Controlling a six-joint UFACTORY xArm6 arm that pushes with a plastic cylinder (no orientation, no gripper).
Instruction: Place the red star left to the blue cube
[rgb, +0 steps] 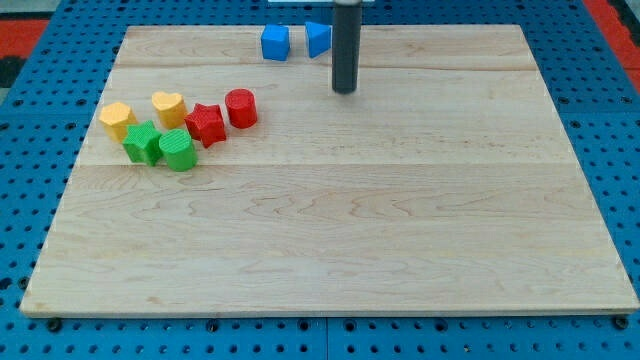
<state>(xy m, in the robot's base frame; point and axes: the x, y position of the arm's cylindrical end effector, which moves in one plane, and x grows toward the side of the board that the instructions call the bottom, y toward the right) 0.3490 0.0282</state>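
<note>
A pale wooden bench (330, 220) fills most of the view, resting on a blue pegboard surface (30, 200). A straight dark rod comes down from the view's top edge, and my tip (345, 91), the end effector here, sits on the bench near the top, a little right of centre; it is a plain rod end with nothing to part or clamp, and it touches no block. Just to its left, at the bench's top edge, is a blue triangular block (318, 39), and left of that, close by but apart, the blue cube (275, 43). The red star (206, 124) lies well away from my tip, lower and toward the view's left, in a cluster of blocks. A red cylinder (241, 107) sits just beside the star on its upper right. A yellow heart-shaped block (168, 107) is just to the star's upper left, a yellow hexagonal block (117, 119) is farther left, and two green blocks, one star-like (143, 142) and one rounded (178, 150), lie along the cluster's lower edge.
</note>
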